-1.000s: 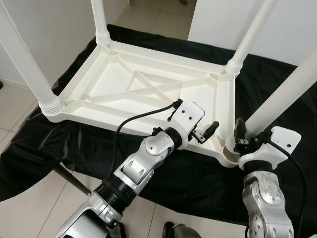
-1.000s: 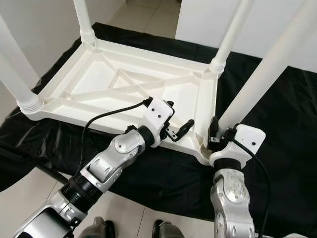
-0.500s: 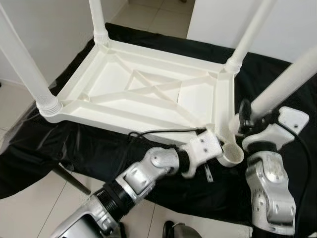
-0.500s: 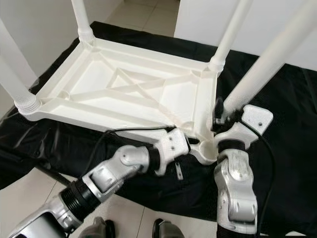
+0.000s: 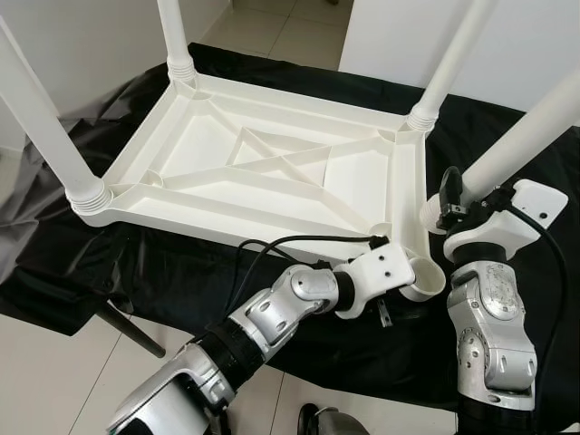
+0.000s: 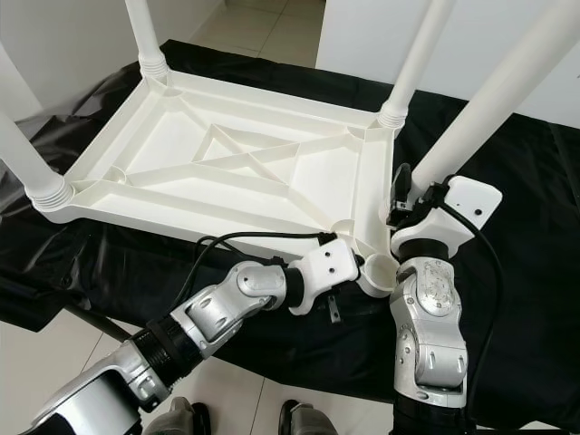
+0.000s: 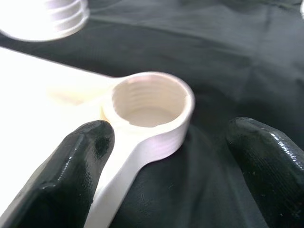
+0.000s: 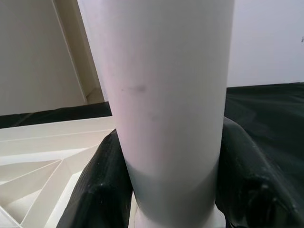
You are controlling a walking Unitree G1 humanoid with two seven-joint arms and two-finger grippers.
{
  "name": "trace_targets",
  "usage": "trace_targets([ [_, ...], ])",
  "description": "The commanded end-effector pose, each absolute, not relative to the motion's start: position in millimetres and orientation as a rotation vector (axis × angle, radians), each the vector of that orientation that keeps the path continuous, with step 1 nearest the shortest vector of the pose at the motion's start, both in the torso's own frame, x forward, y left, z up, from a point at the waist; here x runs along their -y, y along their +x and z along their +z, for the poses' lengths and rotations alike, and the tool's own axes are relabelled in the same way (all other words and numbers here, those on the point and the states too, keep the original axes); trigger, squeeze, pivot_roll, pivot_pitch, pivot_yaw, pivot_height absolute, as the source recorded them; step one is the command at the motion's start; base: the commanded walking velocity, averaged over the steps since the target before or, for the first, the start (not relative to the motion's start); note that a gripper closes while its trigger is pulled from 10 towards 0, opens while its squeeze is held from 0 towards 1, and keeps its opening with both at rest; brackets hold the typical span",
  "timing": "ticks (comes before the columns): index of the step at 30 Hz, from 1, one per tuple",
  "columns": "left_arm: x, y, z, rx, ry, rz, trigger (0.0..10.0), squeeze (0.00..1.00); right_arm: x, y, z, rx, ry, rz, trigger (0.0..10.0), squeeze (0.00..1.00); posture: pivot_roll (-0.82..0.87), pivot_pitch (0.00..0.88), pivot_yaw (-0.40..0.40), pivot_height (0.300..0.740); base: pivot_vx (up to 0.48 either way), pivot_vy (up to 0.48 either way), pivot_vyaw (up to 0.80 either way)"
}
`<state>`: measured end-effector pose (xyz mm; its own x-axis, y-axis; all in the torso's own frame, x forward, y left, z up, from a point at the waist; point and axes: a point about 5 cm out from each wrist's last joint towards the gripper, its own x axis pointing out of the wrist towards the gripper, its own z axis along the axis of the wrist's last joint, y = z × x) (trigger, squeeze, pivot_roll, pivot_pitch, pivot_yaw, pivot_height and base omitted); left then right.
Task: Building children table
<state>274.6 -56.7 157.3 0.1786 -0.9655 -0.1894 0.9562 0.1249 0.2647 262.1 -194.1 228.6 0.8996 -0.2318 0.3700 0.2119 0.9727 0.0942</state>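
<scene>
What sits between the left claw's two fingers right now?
In the left wrist view, the empty threaded socket at the tabletop's near corner sits between the left claw's fingers, over black cloth.

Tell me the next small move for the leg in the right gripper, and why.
Probably swing the leg upright and lower its end over the empty threaded socket. The right gripper is shut on the leg, which sits tilted beside that corner, while the left gripper, jaws open, straddles the socket as if to steady the upturned tabletop.

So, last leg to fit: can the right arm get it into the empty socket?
Probably yes: the right gripper holds the leg just above the socket, with nothing between.
</scene>
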Motion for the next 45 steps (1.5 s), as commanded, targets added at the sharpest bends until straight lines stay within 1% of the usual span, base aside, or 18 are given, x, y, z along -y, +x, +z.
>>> trace_targets([
  [1, 55.7, 279.9, 159.9, 0.048, 0.376, -1.341, 10.0, 0.00, 196.1, 260.5, 228.2, 0.401, 0.057, -0.242, 10.0, 0.00, 0.00, 0.158, -0.037, 0.740, 0.000, 0.000, 0.00],
  [6, 53.5, 283.9, 164.9, 0.058, 0.383, -1.336, 10.0, 0.00, 196.7, 261.0, 227.2, 0.398, 0.054, -0.244, 10.0, 0.00, 0.01, 0.157, -0.036, 0.740, 0.000, 0.000, 0.00],
  [15, 48.6, 292.1, 154.9, 0.004, 0.495, -1.333, 10.0, 0.00, 197.6, 262.4, 227.4, 0.399, 0.052, -0.250, 10.0, 0.00, 0.01, 0.166, -0.033, 0.740, 0.000, 0.000, 0.00],
  [16, 48.2, 293.1, 154.2, -0.002, 0.510, -1.332, 8.9, 0.00, 198.0, 262.4, 227.2, 0.399, 0.053, -0.252, 10.0, 0.00, 0.01, 0.166, -0.033, 0.740, 0.000, 0.000, 0.00],
  [17, 47.7, 297.0, 152.7, -0.024, 0.530, -1.307, 8.1, 0.00, 198.3, 262.4, 227.1, 0.400, 0.054, -0.256, 10.0, 0.00, 0.01, 0.167, -0.032, 0.740, 0.000, 0.000, 0.00],
  [18, 47.4, 298.6, 152.9, -0.029, 0.534, -1.299, 0.0, 0.00, 198.2, 262.4, 227.2, 0.400, 0.053, -0.256, 10.0, 0.00, 0.00, 0.168, -0.030, 0.740, 0.000, 0.000, 0.00],
  [26, 48.2, 302.4, 159.3, -0.002, 0.546, -1.288, 0.0, 0.00, 198.5, 261.6, 226.4, 0.399, 0.054, -0.262, 10.0, 0.00, 0.00, 0.168, -0.028, 0.740, 0.000, 0.000, 0.00],
  [31, 45.3, 301.9, 157.8, 0.008, 0.589, -1.311, 0.0, 0.00, 198.7, 261.9, 226.2, 0.400, 0.054, -0.267, 10.0, 0.00, 0.01, 0.168, -0.026, 0.740, 0.000, 0.000, 0.00],
  [36, 36.7, 300.2, 150.3, -0.010, 0.630, -1.348, 0.0, 0.00, 199.7, 262.2, 226.0, 0.401, 0.055, -0.274, 10.0, 0.00, 0.01, 0.168, -0.026, 0.740, 0.000, 0.000, 0.00],
  [45, 21.0, 301.4, 141.1, -0.039, 0.681, -1.363, 0.0, 0.00, 199.9, 262.6, 226.5, 0.403, 0.053, -0.276, 10.0, 0.00, 0.01, 0.167, -0.027, 0.740, 0.000, 0.000, 0.00],
])
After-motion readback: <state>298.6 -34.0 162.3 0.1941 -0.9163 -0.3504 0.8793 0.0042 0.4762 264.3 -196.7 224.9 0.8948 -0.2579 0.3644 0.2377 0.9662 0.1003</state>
